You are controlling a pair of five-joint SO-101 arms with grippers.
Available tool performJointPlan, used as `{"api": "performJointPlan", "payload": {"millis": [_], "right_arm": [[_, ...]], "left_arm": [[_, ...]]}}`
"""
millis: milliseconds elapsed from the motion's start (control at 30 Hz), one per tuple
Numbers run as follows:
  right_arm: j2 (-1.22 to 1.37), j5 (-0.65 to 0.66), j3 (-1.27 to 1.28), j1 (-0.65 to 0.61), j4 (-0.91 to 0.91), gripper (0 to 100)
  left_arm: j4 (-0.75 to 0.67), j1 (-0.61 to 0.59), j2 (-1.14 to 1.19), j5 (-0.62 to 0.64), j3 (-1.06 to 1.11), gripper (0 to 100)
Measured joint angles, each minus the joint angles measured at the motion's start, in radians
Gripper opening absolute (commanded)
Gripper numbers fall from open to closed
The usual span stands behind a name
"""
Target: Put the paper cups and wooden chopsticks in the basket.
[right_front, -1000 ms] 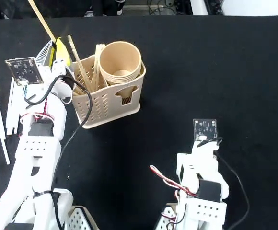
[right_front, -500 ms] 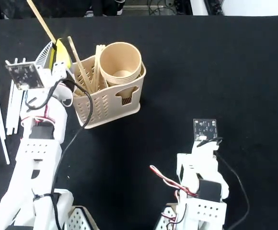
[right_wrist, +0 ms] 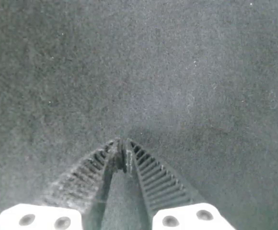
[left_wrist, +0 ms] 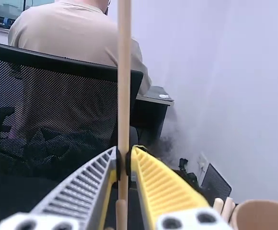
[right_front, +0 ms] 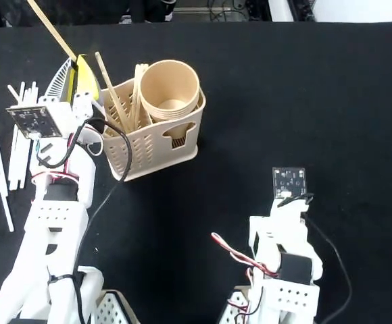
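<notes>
1. Left gripper (left_wrist: 123, 160) is clenched on a wooden chopstick (left_wrist: 124, 72) just left of the basket (right_front: 157, 145) — stick slanting far-left.
2. Paper cups (right_front: 171, 86) stand stacked in the basket.
3. Right gripper (right_wrist: 122, 149): jaws closed, empty, near right.
4. Risk — the stick pivots in the grip or snags the rim, tipping the basket.

Black cloth table (right_front: 304, 88); black mesh chair (left_wrist: 48, 96) and dark desk (left_wrist: 153, 103) by a pale wall (left_wrist: 225, 72)

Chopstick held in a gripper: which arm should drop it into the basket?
Left. The left gripper is shut on the chopstick beside the basket; the right gripper is shut, empty, far off.
</notes>
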Motion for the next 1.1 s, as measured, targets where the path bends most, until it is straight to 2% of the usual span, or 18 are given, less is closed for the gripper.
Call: {"api": "performJointPlan", "payload": {"millis": [233, 433, 767, 1100], "right_arm": [[0.0, 0.0, 0.0, 0.0, 0.0, 1.3], [0.0, 0.0, 0.0, 0.0, 0.0, 1.3], [0.0, 0.0, 0.0, 0.0, 0.0, 1.3], [0.0, 0.0, 0.0, 0.0, 0.0, 1.3]], "left_arm": [[0.003, 0.0, 0.0, -0.009, 0.002, 3], [0.129, 0.017, -0.002, -0.072, -0.029, 3], [0.15, 0.017, -0.002, -0.061, -0.034, 12], [0.155, 0.017, -0.002, -0.012, -0.034, 15]]}}
